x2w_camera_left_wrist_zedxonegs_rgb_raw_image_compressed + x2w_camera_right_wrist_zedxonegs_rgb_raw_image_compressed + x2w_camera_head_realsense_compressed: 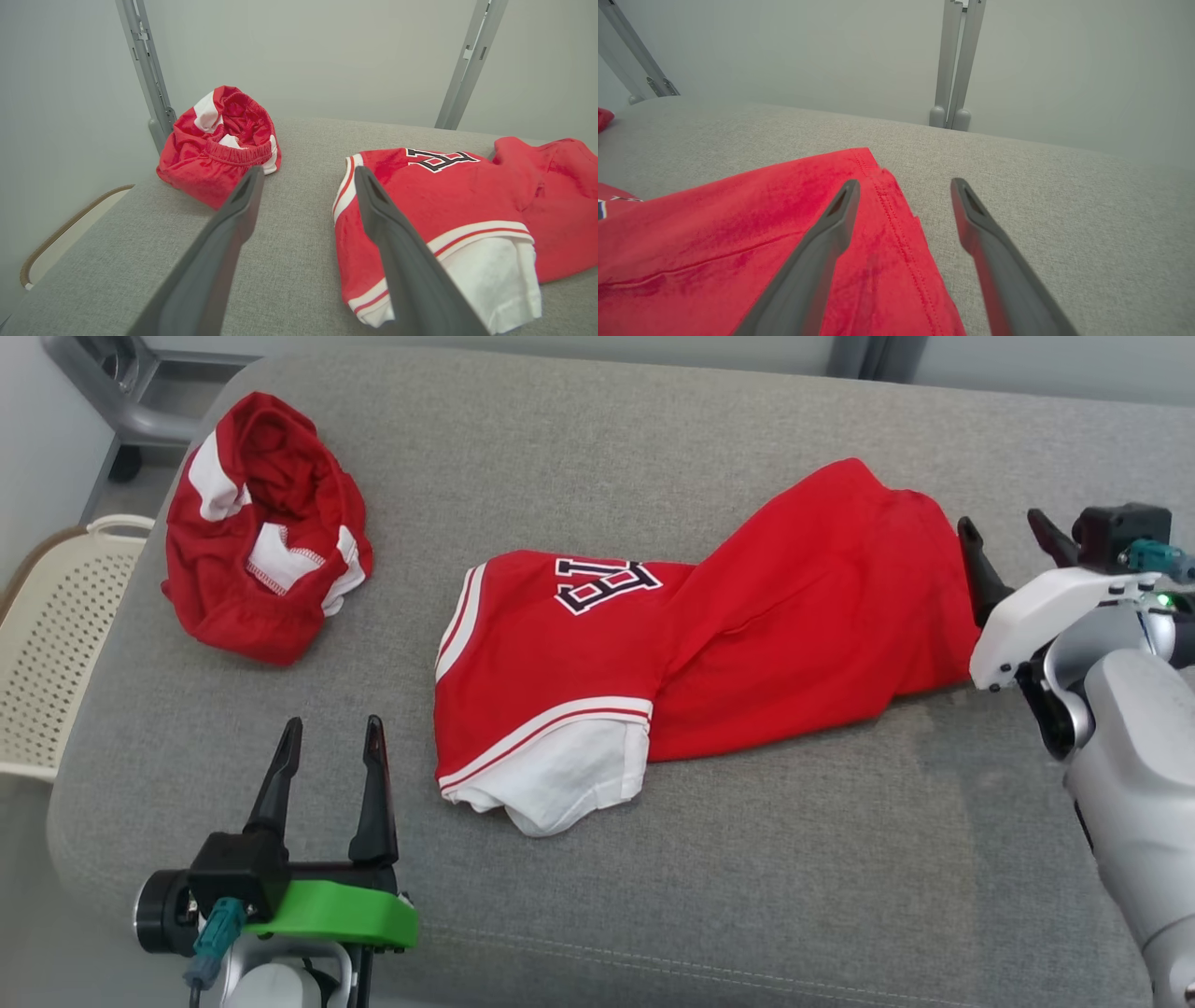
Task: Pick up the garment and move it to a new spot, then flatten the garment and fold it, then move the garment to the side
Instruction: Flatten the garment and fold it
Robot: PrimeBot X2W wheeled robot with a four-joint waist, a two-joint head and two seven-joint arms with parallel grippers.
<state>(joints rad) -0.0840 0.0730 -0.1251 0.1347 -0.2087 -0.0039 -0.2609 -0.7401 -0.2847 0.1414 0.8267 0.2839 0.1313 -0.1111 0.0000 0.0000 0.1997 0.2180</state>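
A red garment (pixel 709 644) with white sleeve trim and a black-and-white emblem lies folded in the middle of the grey cushion (pixel 597 896). It shows again in the left wrist view as the garment (pixel 448 205) and in the right wrist view as its hemmed edge (pixel 784 242). My left gripper (pixel 331 728) stands open near the front left, just left of the white sleeve, holding nothing; its fingers (pixel 233 219) frame bare cushion. My right gripper (pixel 1008 527) is open at the garment's right edge, with one finger (pixel 831 233) above the red cloth and the other over the cushion.
A second red and white garment (pixel 266 527), crumpled, lies at the back left of the cushion; the left wrist view shows it too (pixel 219 144). A cream perforated basket (pixel 56 635) stands off the left edge. Grey metal posts (pixel 955 65) rise behind the cushion.
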